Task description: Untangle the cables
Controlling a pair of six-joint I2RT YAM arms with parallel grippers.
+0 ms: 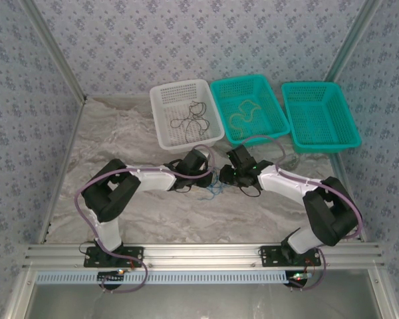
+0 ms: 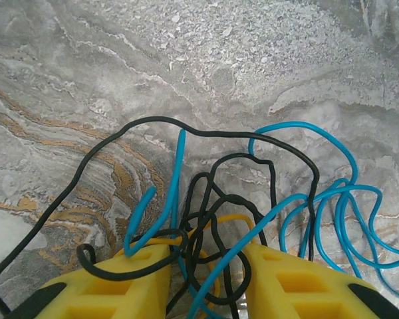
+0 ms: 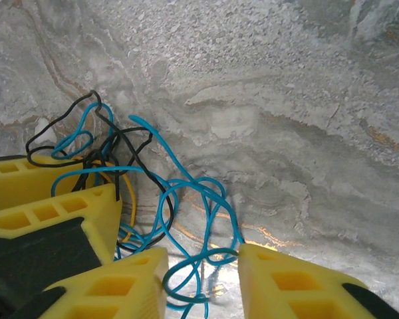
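My own yellow fingers (image 2: 130, 282) sit closest to the left wrist camera. Between them runs a bunch of strands from the cables (image 2: 213, 199): the black wire (image 2: 153, 121), the blue wire (image 2: 299, 124) and a short arc of the yellow wire (image 2: 227, 217). My left jaws are narrowed with a gap, and the bunch crosses that gap. The spot where it would be pinched falls below the picture's edge, so I cannot tell whether I grip it or merely cage it. I judge the left side is there to anchor the knot.

My right jaws are part-open around one blue loop (image 3: 203, 254), which hangs slack in the gap, unpinched. I likely chose that loop because it trails out to the right, away from the black.

The knot lies on the tabletop (image 1: 153, 219) mid-scene, between my two wrists, on the near side of the baskets. Beyond it a white basket (image 1: 178, 84) holds a lone dark wire and the middle green basket (image 1: 239, 79) holds a pale one. A third green basket (image 1: 310, 83) stands at far right. These are probably where freed wires go.

From above, my wrists cover most of the knot. I cannot make out where the yellow wire ends, or how black and blue cross beneath my fingers.
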